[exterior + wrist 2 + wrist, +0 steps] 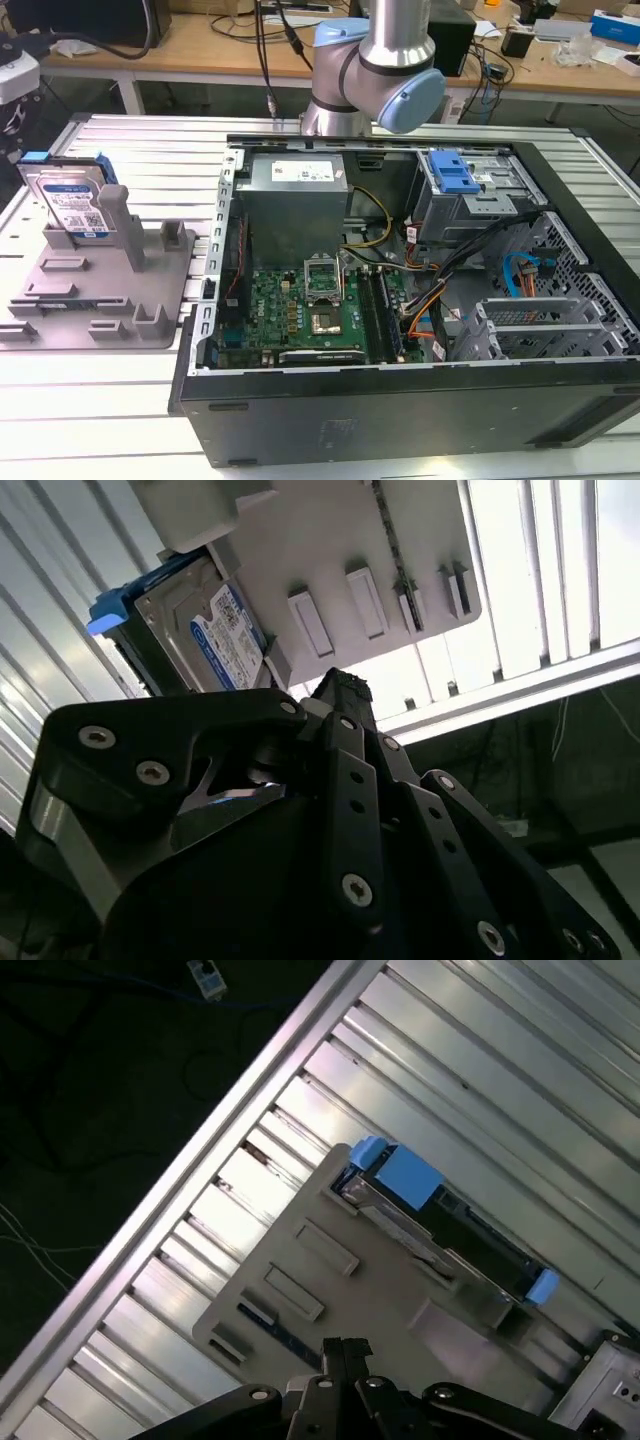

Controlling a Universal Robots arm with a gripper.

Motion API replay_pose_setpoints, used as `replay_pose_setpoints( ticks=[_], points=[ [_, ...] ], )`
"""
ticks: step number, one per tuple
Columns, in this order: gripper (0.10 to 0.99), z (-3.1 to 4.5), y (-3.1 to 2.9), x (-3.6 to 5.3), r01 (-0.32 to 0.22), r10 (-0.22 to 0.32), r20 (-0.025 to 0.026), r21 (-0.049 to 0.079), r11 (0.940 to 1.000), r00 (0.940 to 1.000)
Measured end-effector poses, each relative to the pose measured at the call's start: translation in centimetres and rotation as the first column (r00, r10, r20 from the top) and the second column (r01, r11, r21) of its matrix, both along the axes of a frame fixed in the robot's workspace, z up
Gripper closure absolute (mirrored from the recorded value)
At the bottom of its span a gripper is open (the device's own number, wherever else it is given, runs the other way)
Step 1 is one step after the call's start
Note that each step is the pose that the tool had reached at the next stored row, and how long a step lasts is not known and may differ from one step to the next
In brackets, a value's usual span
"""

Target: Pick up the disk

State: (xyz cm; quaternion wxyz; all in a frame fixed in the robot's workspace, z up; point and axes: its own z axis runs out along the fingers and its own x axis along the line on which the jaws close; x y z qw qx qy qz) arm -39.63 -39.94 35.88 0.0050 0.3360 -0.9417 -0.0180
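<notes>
The disk stands on edge in the grey fixture at the exterior view's left, its silver face with the white-and-blue label turned outward and blue rails along its sides. Both wrist views look down on the disk and the fixture from some height. My gripper hangs in the air well apart from the disk, its black fingers together and holding nothing.
An open black computer case takes up the middle and right of the slatted metal table, with a blue-latched drive cage inside. The arm rises behind the case. A wooden bench with cables stands further back.
</notes>
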Motion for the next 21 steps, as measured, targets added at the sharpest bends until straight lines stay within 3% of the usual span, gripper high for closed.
replay_pose_setpoints(
  ticks=[4,6,7,9,10,13,16,18,20,21],
  points=[
    [0.973,0.00,0.00,0.00,-0.087,0.087,0.0009,0.000,0.9962,0.9962],
    [0.851,0.00,0.00,0.00,-0.128,0.128,0.0013,0.000,0.9918,0.9918],
    [0.851,0.00,0.00,0.00,-0.142,0.142,0.0015,0.000,0.9898,0.9898],
    [0.729,0.00,0.00,0.00,-0.180,0.180,0.0021,0.000,0.9836,0.9836],
    [0.671,0.00,0.00,0.00,-0.212,0.212,0.0029,0.000,0.9773,0.9773],
    [0.604,0.00,0.00,0.00,-0.260,0.260,0.0049,-0.001,0.9656,0.9656],
    [0.604,0.00,0.00,0.00,-0.314,0.314,0.0076,-0.001,0.9494,0.9494],
    [0.604,-0.01,0.00,0.00,-0.362,0.362,0.0102,-0.002,0.9321,0.9321],
    [0.604,0.00,0.00,0.00,-0.394,0.394,0.0114,-0.003,0.9192,0.9191],
    [0.604,0.00,0.00,0.00,-0.425,0.425,0.0124,-0.003,0.9051,0.9050]
  ],
)
